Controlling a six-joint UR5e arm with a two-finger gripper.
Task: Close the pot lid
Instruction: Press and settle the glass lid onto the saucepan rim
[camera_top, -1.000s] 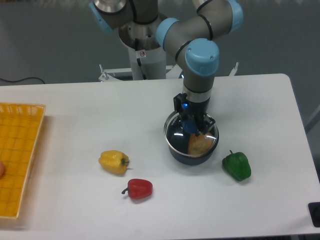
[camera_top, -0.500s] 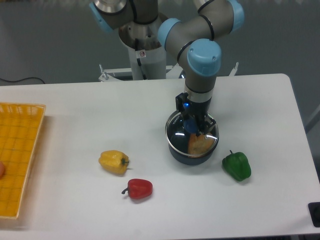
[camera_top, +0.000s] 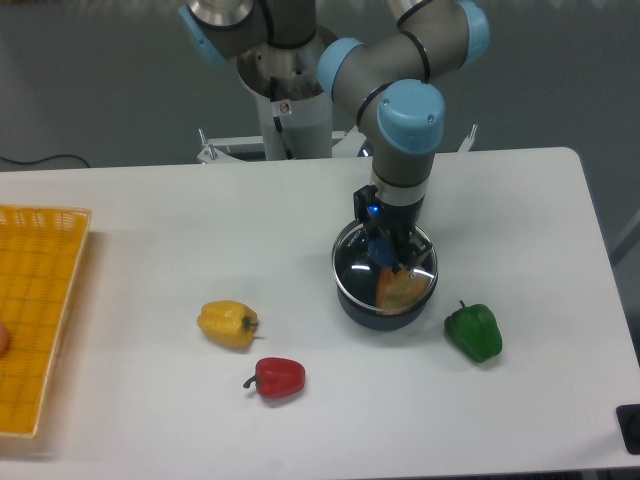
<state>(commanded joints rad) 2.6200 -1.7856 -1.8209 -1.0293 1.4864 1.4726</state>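
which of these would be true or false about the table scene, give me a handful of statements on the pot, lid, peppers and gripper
1. The round clear glass lid with a blue knob lies on the small dark blue-grey pot. True.
2. The two-finger gripper is high above the yellow pepper. False: it is down at the lid's knob, over the pot.
3. The green bell pepper sits to the right of the pot in the picture. True.
4. The red bell pepper is inside the woven yellow basket. False: it lies on the white table, below and right of the yellow bell pepper.
5. The pot holds nothing. False: something orange-brown shows through the glass.
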